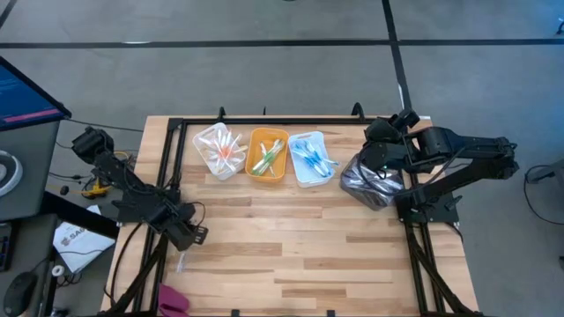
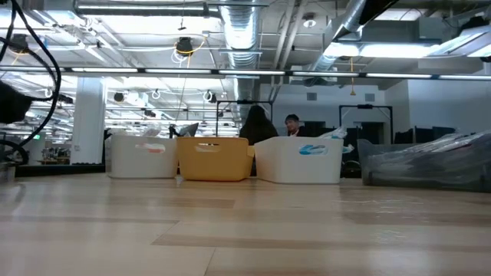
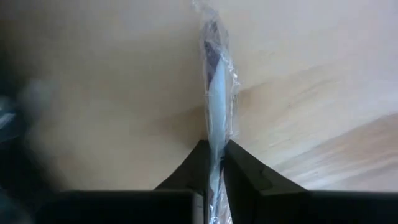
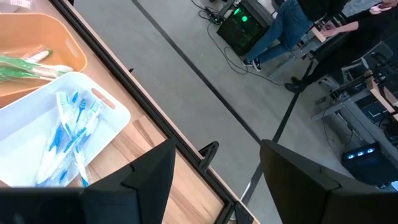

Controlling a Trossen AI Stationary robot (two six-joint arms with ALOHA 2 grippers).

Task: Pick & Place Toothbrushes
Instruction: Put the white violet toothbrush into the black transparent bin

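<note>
Three bins (image 1: 264,155) wall off the open table (image 1: 300,238).

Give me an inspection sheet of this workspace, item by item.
Surface: wooden table.
Job's things: three bins: white bin with orange-pink toothbrushes, orange bin with green ones, second white bin with blue ones; one wrapped toothbrush in the left gripper.
Clutter: crumpled plastic bag at table's right.
Grippers: left shut on wrapped toothbrush; right gripper open, over the bag.
Cables: black cables along left arm.
Surroundings: people behind the table.
</note>
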